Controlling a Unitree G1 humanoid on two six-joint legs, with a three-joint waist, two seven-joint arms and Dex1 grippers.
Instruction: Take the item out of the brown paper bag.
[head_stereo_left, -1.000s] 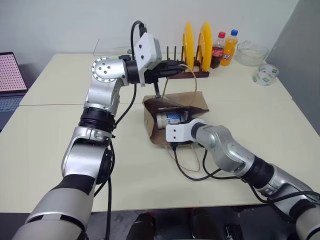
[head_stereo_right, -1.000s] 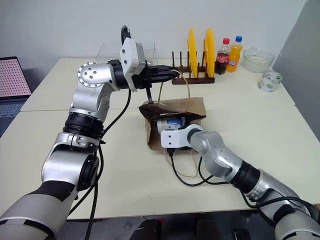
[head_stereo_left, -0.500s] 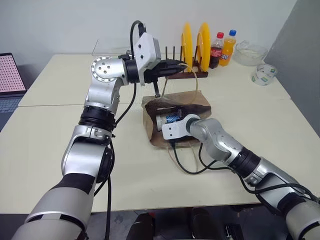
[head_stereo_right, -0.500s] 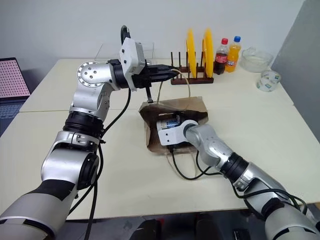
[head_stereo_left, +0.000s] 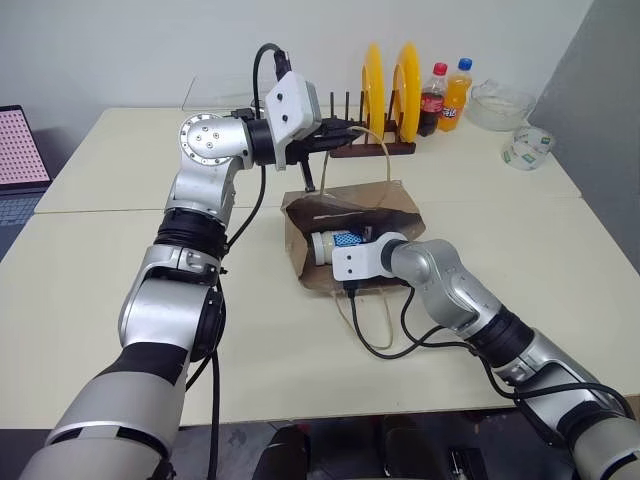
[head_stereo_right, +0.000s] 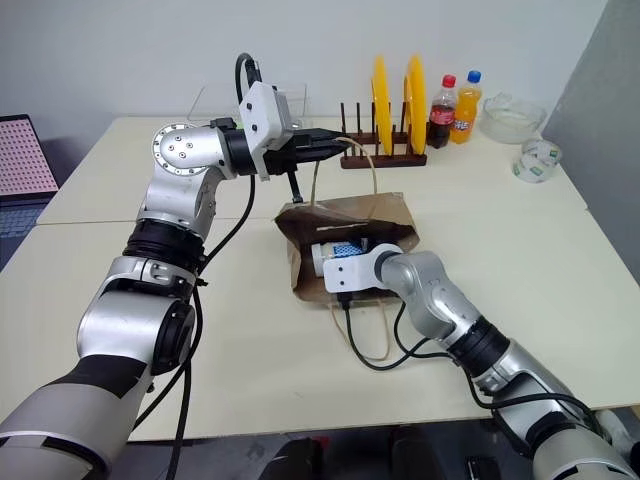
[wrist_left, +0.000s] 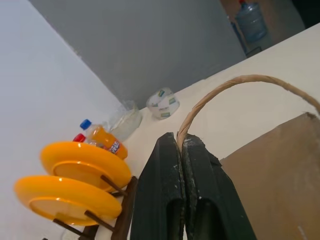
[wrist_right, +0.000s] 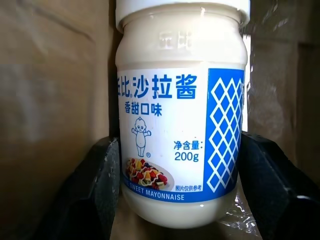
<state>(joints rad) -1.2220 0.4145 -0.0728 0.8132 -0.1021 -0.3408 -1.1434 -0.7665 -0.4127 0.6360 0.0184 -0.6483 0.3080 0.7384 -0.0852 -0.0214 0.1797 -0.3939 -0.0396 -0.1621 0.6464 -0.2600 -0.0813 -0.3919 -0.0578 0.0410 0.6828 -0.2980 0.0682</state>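
Right now the brown paper bag (head_stereo_left: 350, 240) lies on its side on the cream table (head_stereo_left: 90, 290), its mouth turned toward the robot. One tan loop handle (wrist_left: 235, 87) is lifted above the bag and pinched between the shut fingers (wrist_left: 165, 200) of the left gripper (head_stereo_right: 330, 148), which points sideways at about the height of the dish rack behind it. The other handle (head_stereo_right: 370, 325) trails loose on the tabletop in front of the bag, tangled near a black cable.

Inside the bag's mouth lies the item, a small white mayonnaise bottle (wrist_right: 182, 120) with a white cap and a blue-and-white label showing a little doll figure and a plate of salad. The right gripper (head_stereo_left: 352, 252) reaches into the opening, and in the right wrist view its two black fingers (wrist_right: 95, 190) stand on either side of the bottle's lower end, set about as wide as the bottle and close against it; whether they actually press on it, I cannot tell. The bottle is inside the bag, brown paper around it.

Behind the bag stands a dark wooden dish rack (head_stereo_left: 375, 148) holding two yellow plates (head_stereo_left: 408, 78) upright. To its right are a cola bottle (head_stereo_left: 434, 98) and an orange soda bottle (head_stereo_left: 459, 94), touching or nearly so, then a clear glass bowl (head_stereo_left: 500, 104) and a roll of tape (head_stereo_left: 527, 148). A laptop (head_stereo_left: 18, 160) sits at the far left edge.
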